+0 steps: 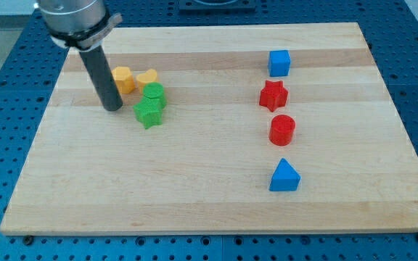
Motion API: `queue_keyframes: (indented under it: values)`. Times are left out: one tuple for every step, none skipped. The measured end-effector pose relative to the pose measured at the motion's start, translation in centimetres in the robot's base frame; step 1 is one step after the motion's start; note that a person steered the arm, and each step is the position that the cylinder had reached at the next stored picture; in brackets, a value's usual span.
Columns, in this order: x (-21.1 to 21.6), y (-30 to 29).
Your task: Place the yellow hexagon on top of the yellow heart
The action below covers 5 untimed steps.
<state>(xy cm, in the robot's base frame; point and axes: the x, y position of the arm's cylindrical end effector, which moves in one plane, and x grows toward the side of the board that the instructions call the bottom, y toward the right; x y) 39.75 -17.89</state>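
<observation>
While the two yellow blocks already sit close together, the task looks nearly done but not finished. The arm has no fingers to open or close and holds nothing; it ends in a dark rod, and my tip (112, 108) rests on the wooden board (209, 203). Just beside the tip, toward the view's top and slightly right, stands the yellow hexagon (123, 79). The yellow heart (148, 77) lies next on the view's right of the hexagon; whether they touch cannot be told. A green block (154, 93) and a green star (149, 114) are near the tip on the view's right. Probably a short push is still needed. Well apart, on the right, stand a blue cube (279, 62), a red star (273, 95), a red cylinder (282, 130) and a blue triangle (284, 176).
</observation>
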Motion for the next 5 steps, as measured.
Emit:
queue_keyframes:
  values:
    - [-3.5,-0.5]
    - [-5.5,-1.0]
    - [-7.5,-3.9]
    - [-8.6,-3.4]
    - [-8.7,0.2]
